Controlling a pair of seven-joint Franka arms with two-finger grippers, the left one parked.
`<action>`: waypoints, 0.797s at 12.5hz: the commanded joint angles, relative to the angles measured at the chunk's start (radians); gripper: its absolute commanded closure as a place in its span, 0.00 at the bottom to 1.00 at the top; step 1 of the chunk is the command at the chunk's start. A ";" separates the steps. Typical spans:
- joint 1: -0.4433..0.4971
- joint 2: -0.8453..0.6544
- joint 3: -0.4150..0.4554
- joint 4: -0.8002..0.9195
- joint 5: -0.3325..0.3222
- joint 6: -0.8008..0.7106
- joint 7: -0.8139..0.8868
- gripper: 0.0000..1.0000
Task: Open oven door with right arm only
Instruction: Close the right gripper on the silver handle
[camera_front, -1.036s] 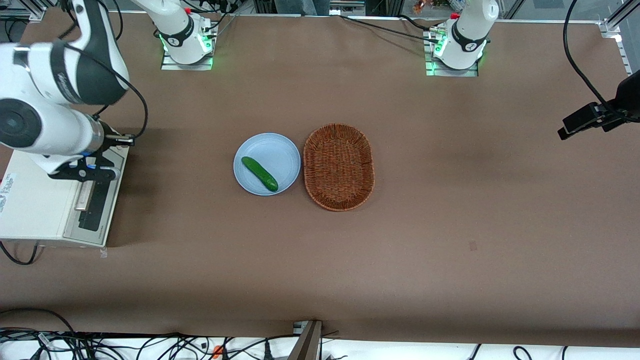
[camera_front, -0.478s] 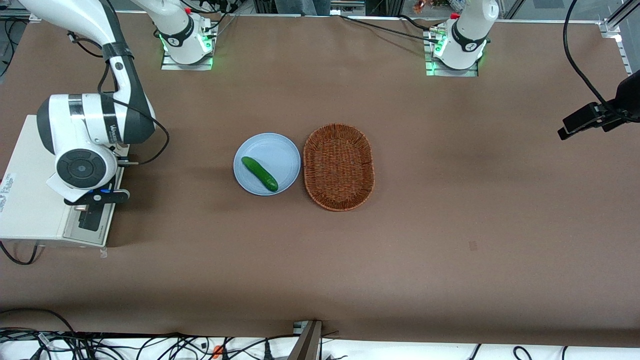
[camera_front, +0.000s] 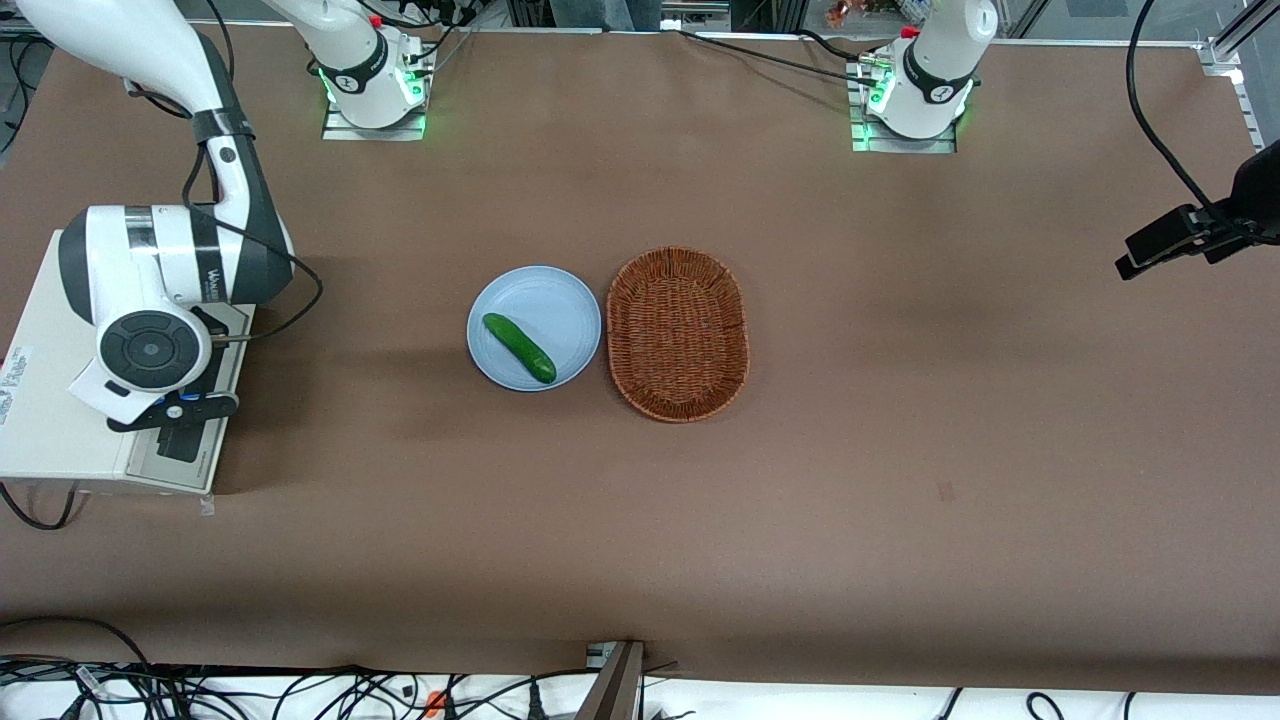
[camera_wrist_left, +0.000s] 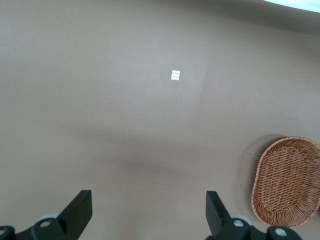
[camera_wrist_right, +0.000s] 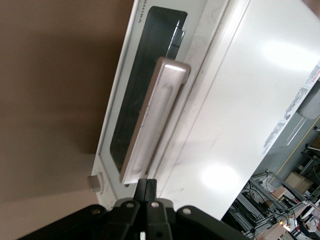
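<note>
The cream-white oven (camera_front: 55, 420) stands at the working arm's end of the table. Its door (camera_front: 203, 452) faces the table middle and looks closed against the body. In the right wrist view the door (camera_wrist_right: 117, 107) shows its dark glass window and silver bar handle (camera_wrist_right: 152, 122). The right arm (camera_front: 150, 290) hangs over the oven with its black-capped joint above the door. My gripper (camera_front: 178, 413) (camera_wrist_right: 146, 186) is shut and empty, its fingertips just short of one end of the handle, slightly above the door front. Most of the door is hidden under the arm in the front view.
A light blue plate (camera_front: 560, 300) with a green cucumber (camera_front: 519, 347) lies mid-table. A wicker basket (camera_front: 678, 333) lies beside it toward the parked arm's end and also shows in the left wrist view (camera_wrist_left: 286, 182). The table is covered in brown cloth.
The right arm has swung along the oven toward the front camera and turned its wrist. The black-capped joint now sits over the door. The door has not moved.
</note>
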 joint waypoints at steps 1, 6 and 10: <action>-0.009 0.050 0.004 0.049 -0.020 0.019 -0.022 1.00; -0.008 0.066 0.004 0.050 -0.015 0.035 -0.008 1.00; -0.023 0.069 0.004 0.046 -0.008 0.070 -0.021 1.00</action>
